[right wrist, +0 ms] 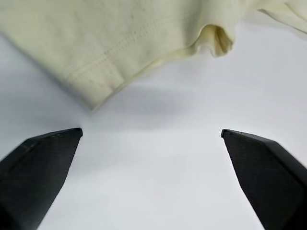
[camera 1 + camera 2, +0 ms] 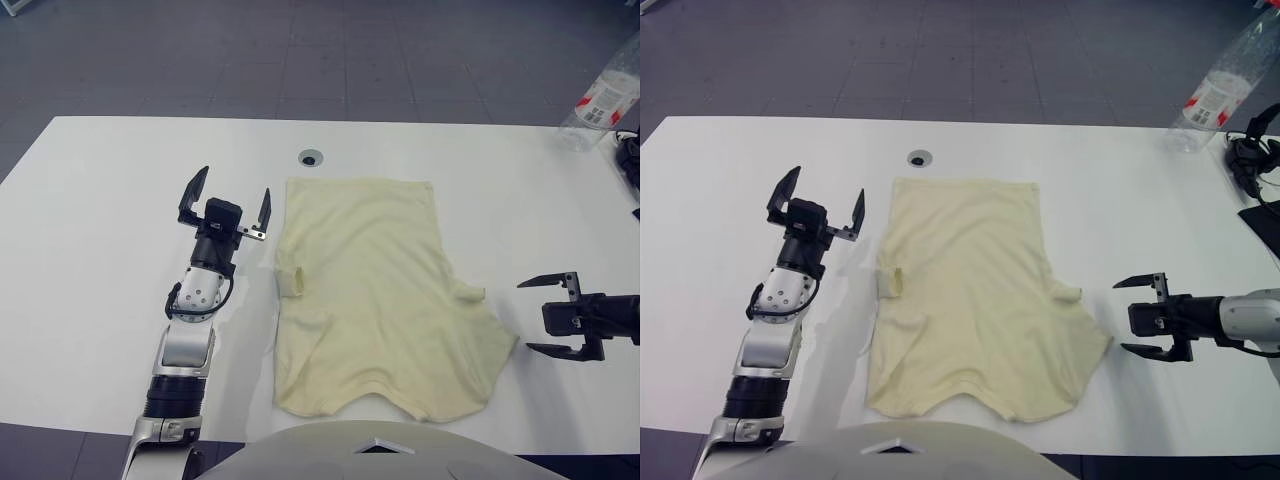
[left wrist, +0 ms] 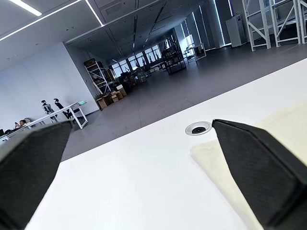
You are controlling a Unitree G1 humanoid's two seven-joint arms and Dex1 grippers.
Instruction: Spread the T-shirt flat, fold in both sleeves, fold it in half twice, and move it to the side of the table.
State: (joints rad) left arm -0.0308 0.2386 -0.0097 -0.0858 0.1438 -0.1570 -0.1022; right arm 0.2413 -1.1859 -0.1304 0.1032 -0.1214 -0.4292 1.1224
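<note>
There is one pale yellow T-shirt (image 2: 375, 300) on one white table (image 2: 100, 200). Two grippers are above the tabletop, the left gripper (image 2: 233, 185) and the right gripper (image 2: 524, 316), each with two black fingers (four fingers in all). The tabletop has one round cable port (image 2: 311, 157), one clear plastic bottle (image 2: 605, 100) at its far right corner, and one black cabled item (image 2: 1247, 160) near the right edge, too cut off to identify.

The white table (image 2: 100, 220) bears a pale yellow T-shirt (image 2: 370, 290) and, far right, a clear plastic bottle (image 2: 598, 105).
</note>
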